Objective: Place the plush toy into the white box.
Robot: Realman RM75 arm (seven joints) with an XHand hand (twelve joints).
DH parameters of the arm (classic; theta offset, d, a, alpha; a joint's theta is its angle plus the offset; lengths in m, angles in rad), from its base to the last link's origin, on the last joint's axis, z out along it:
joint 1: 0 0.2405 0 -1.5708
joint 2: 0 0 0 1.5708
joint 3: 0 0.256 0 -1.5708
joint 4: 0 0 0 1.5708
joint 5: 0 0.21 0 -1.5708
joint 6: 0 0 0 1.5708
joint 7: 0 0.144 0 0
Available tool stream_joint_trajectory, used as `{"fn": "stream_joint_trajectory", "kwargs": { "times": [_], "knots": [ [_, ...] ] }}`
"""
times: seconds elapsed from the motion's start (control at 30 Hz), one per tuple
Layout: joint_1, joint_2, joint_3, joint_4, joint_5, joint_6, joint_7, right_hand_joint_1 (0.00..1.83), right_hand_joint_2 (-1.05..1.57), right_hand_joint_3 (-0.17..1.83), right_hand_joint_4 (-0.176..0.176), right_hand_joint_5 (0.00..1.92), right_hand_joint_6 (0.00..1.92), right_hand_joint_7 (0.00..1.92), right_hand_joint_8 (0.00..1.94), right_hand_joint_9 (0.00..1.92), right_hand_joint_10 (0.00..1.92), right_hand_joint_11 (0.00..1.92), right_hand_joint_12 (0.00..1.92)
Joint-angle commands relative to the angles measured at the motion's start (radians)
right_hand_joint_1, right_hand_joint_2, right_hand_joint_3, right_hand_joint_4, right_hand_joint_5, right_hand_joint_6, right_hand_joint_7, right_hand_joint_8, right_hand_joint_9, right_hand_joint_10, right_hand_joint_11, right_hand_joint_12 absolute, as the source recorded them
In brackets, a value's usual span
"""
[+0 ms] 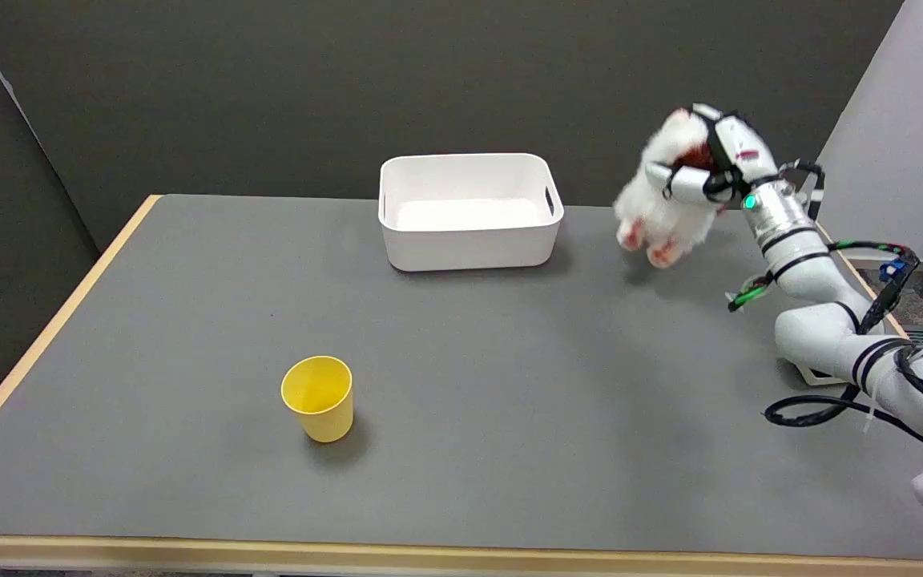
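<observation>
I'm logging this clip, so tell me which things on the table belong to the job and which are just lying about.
Job:
- plush toy, held in the air by the right hand
- white box, nothing in it

Lying about:
- yellow cup, upright near the table's front

Grey worktop with pale wood edging, dark wall behind. White rectangular plastic box with rounded corners and a slot handle on its right end, sits at the far middle, open side up, nothing visible inside. Small yellow plastic cup upright near the front left, well apart from the box. Right black-and-white hand grips a fluffy white plush toy with pink-orange feet, held in the air to the right of the box, clear of the worktop, feet hanging down. Its shadow falls on the worktop below. White arm with black cables enters from lower right.
</observation>
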Motion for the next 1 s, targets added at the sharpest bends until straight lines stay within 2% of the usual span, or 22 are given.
{"fn": "stream_joint_trajectory", "kwargs": {
  "times": [0.03, 0.17, 0.3, 0.47, 0.63, 0.8, 1.0],
  "knots": [
    [-0.124, 0.086, 0.118, 0.503, -0.005, 0.247, -0.004, 1.11, 1.22, 0.34, -0.146, 0.55, 1.50, 0.55, 1.94, 0.73, 1.92, 0.82, 1.92],
    [-0.143, 0.092, 0.123, 0.618, -0.056, 0.248, -0.004, 1.11, 1.22, 0.35, -0.148, 0.55, 1.51, 0.55, 1.94, 0.73, 1.92, 0.82, 1.92],
    [-0.125, 0.086, 0.071, 0.713, -0.123, 0.186, -0.004, 1.11, 1.22, 0.35, -0.144, 0.54, 1.51, 0.55, 1.94, 0.74, 1.92, 0.81, 1.92],
    [-0.017, 0.027, -0.065, 0.677, -0.158, 0.133, -0.004, 1.10, 1.22, 0.36, -0.134, 0.53, 1.53, 0.56, 1.94, 0.75, 1.92, 0.78, 1.92],
    [0.097, -0.089, -0.164, 0.515, -0.158, 0.120, 0.003, 1.09, 1.22, 0.37, -0.123, 0.52, 1.56, 0.56, 1.94, 0.76, 1.92, 0.77, 1.92],
    [0.214, -0.240, -0.221, 0.219, -0.151, 0.102, 0.003, 1.09, 1.22, 0.38, -0.120, 0.52, 1.56, 0.56, 1.94, 0.76, 1.92, 0.75, 1.92],
    [0.337, -0.377, -0.280, -0.076, -0.151, 0.098, -0.004, 1.09, 1.22, 0.37, -0.114, 0.52, 1.57, 0.56, 1.94, 0.77, 1.92, 0.72, 1.92]
  ]
}}
